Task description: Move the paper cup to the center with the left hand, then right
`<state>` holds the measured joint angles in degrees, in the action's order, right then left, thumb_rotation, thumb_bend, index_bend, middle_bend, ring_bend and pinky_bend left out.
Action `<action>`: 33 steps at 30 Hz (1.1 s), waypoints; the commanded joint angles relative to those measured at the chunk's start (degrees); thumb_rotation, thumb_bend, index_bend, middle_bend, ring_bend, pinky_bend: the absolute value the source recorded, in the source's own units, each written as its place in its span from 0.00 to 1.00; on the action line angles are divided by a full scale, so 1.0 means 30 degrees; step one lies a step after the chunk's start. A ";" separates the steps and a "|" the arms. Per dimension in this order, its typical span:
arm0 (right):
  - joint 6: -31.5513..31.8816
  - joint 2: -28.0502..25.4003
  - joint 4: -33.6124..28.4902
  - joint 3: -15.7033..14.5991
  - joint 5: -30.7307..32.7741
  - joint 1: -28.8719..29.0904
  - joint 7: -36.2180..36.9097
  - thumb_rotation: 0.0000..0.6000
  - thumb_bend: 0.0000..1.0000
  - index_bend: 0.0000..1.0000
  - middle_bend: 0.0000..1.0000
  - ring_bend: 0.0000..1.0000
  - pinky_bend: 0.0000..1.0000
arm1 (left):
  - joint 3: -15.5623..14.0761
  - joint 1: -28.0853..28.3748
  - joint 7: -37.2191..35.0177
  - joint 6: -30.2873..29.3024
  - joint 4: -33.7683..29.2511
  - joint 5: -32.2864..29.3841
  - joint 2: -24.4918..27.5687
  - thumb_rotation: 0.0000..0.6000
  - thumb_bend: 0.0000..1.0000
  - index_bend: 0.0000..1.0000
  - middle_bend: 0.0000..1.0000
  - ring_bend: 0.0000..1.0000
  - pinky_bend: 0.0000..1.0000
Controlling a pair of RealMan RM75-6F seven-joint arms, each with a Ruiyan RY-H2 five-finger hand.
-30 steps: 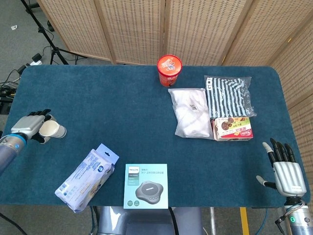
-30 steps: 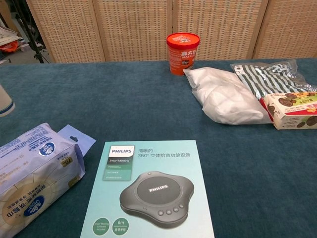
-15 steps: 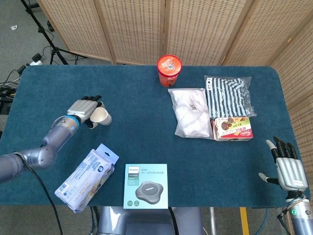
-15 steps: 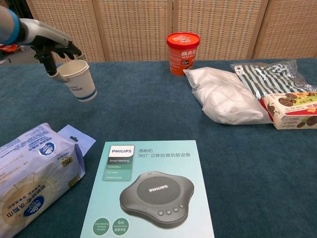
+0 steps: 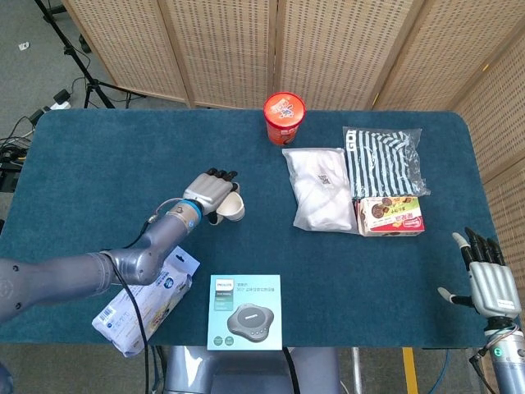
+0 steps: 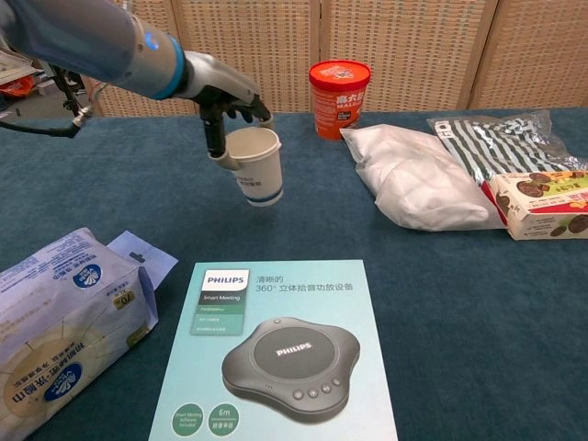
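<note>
My left hand [image 5: 211,194] [image 6: 223,96] grips a white paper cup [image 5: 231,208] [image 6: 255,166] with a blue band, tilted and held just above the blue table near its middle. The cup's open mouth faces up and toward the robot in the chest view. My right hand [image 5: 486,279] hovers at the table's front right corner with its fingers spread and nothing in it; the chest view does not show it.
A red lidded tub [image 5: 284,117] stands at the back centre. A white bag [image 5: 318,189], a striped bag [image 5: 385,159] and a biscuit box [image 5: 391,215] lie to the right. A tissue pack [image 5: 144,297] and a Philips box [image 5: 244,312] lie along the front edge.
My left hand has carried the cup from the table's left edge rightward to near the middle. The right hand has drifted slightly down and to the right.
</note>
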<state>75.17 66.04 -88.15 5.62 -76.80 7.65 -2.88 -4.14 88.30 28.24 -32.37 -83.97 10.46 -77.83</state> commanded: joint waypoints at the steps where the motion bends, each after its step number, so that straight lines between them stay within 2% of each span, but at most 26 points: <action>1: 0.0013 -0.0085 0.0049 -0.0012 -0.0045 -0.0032 0.0278 1.00 0.05 0.07 0.00 0.00 0.00 | 0.0053 0.0807 0.0619 -0.0546 0.0568 -0.0622 -0.1033 1.00 0.36 0.33 0.00 0.00 0.00; 4: 0.0047 -0.0196 0.0115 -0.0027 -0.0097 -0.0081 0.0646 1.00 0.05 0.07 0.00 0.00 0.00 | -0.0066 0.1400 0.1126 -0.0831 0.1217 -0.1432 -0.2096 1.00 0.34 0.32 0.00 0.00 0.00; 7: 0.0074 -0.0259 0.0143 -0.0050 -0.0148 -0.0109 0.0857 1.00 0.05 0.07 0.00 0.00 0.00 | -0.0211 0.1699 0.1528 -0.1209 0.1669 -0.2051 -0.2670 1.00 0.32 0.25 0.00 0.00 0.00; 11: 0.0209 -0.0312 0.0133 -0.0047 -0.0228 -0.0155 0.1034 1.00 0.05 0.07 0.00 0.00 0.00 | -0.0238 0.1823 0.1788 -0.1343 0.2018 -0.2669 -0.3006 1.00 0.28 0.18 0.00 0.00 0.00; 19: 0.0310 -0.0352 0.0106 -0.0080 -0.0323 -0.0176 0.1100 1.00 0.05 0.07 0.00 0.00 0.00 | -0.0567 0.1796 0.2645 -0.1717 0.2614 -0.3547 -0.3636 1.00 0.25 0.09 0.00 0.00 0.00; 23: 0.0386 -0.0337 0.0104 -0.0101 -0.0394 -0.0185 0.1076 1.00 0.05 0.07 0.00 0.00 0.00 | -0.0121 0.1412 0.2431 -0.2187 0.2730 -0.3186 -0.3594 1.00 0.23 0.00 0.00 0.00 0.00; 24: 0.0216 0.0524 0.0276 -0.0772 -0.1001 -0.0170 0.0089 1.00 0.05 0.07 0.00 0.00 0.00 | 0.0081 0.1281 0.2257 -0.2299 0.2600 -0.2978 -0.3371 1.00 0.22 0.00 0.00 0.00 0.00; 25: 0.0843 0.0196 0.0837 -0.0192 -0.0501 -0.0350 0.0351 1.00 0.05 0.07 0.00 0.00 0.00 | 0.0286 0.1141 0.2070 -0.2372 0.2400 -0.2750 -0.3112 1.00 0.22 0.00 0.00 0.00 0.00; 28: 0.0411 -0.0346 0.0506 -0.0192 -0.0666 -0.0159 0.1086 1.00 0.05 0.07 0.00 0.00 0.00 | 0.0858 0.0724 0.1495 -0.2486 0.1295 -0.2104 -0.1857 1.00 0.22 0.00 0.00 0.00 0.00; 33: 0.0426 -0.0319 0.0299 -0.0203 -0.0646 -0.0150 0.0944 1.00 0.05 0.07 0.00 0.00 0.00 | 0.1205 -0.0495 0.0781 -0.4889 -0.2835 0.0207 0.2317 1.00 0.22 0.00 0.00 0.00 0.00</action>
<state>76.45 65.50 -86.94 4.95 -78.70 7.11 0.28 -1.58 89.76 32.49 -41.96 -84.55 6.05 -78.37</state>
